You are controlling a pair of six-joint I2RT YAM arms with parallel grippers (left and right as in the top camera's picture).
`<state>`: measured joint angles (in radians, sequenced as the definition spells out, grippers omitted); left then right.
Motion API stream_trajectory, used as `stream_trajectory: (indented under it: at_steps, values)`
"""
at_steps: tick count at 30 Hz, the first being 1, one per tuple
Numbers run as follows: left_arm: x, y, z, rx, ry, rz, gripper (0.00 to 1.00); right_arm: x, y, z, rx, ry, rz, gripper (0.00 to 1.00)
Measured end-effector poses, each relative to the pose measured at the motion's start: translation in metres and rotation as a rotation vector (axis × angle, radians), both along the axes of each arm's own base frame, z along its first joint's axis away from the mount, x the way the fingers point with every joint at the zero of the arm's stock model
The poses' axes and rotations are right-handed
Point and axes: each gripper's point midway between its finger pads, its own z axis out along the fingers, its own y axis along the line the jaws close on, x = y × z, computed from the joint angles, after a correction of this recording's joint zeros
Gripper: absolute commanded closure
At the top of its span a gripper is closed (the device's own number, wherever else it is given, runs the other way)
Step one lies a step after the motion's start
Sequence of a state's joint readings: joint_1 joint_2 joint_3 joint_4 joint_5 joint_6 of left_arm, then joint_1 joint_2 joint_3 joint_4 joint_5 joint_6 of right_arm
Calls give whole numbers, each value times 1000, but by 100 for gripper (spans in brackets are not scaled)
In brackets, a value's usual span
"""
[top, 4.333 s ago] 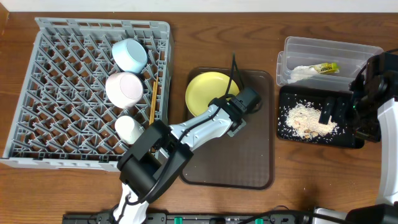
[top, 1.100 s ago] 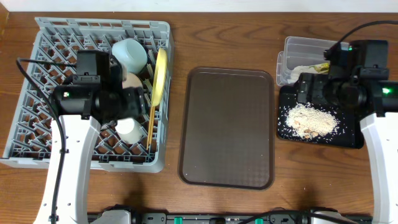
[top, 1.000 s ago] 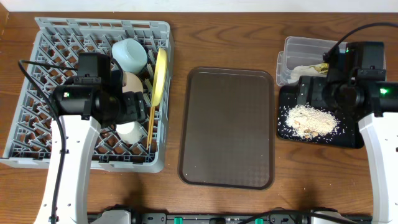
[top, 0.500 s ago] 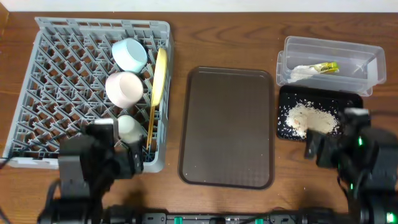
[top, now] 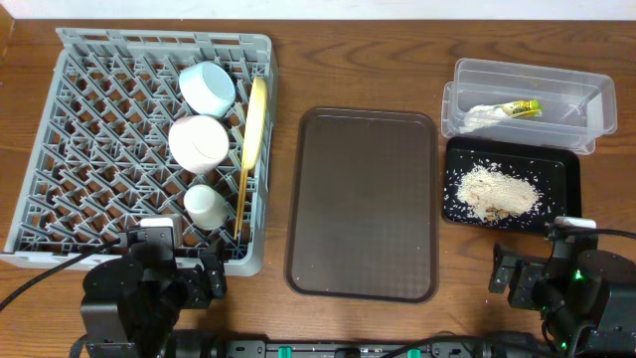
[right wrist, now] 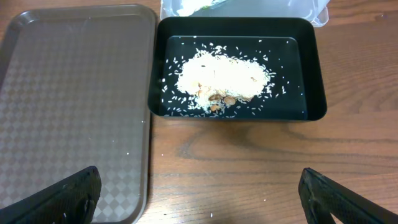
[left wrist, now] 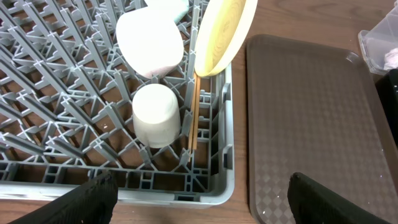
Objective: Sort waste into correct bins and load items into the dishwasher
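Dishes fill the right-hand side of the grey rack [top: 60, 149], which sits at the left of the wooden table [top: 358, 35]. A blue bowl [top: 207, 87] lies at the back on its side. A pink bowl [top: 199, 141] sits just in front of it, and a white cup [top: 206, 204] is nearest the front, mouth down among the pegs. A yellow-green plate [top: 255, 117] stands on edge along the rack's right wall, leaning a little. Two chopsticks [top: 241, 199] lie side by side in the same lane, below the plate and just right of the cup.

A brown tray [top: 364, 204] lies flat in the middle of the table, apart from the rack. To its right, at the back, a clear tub [top: 576, 94] holds a green-and-yellow wrapper [top: 522, 107] and a whitish scrap [top: 479, 117]. A black tray [top: 561, 174] sits right against the tub's front and holds a heap of pale crumbs [top: 492, 191], with loose grains scattered around it.

The left gripper [left wrist: 208, 194] hangs over the rack's front rim. Its fingers are spread wide to the corners of its own view, and nothing is between them. The right gripper [right wrist: 205, 194] hangs over bare wood just in front of the black tray, its fingers likewise wide apart and empty. Both arms sit low at the table's front edge.
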<state>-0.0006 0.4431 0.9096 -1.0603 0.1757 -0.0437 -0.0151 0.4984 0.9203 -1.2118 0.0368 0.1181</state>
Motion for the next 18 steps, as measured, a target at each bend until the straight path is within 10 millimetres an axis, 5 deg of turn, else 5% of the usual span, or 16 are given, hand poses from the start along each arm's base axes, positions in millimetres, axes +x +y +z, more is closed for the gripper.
stream_trajectory:
  at_steps: [18]
  values:
    - [0, 0, 0, 0, 1, 0, 11, -5, 1, 7, -2, -53, 4, 1]
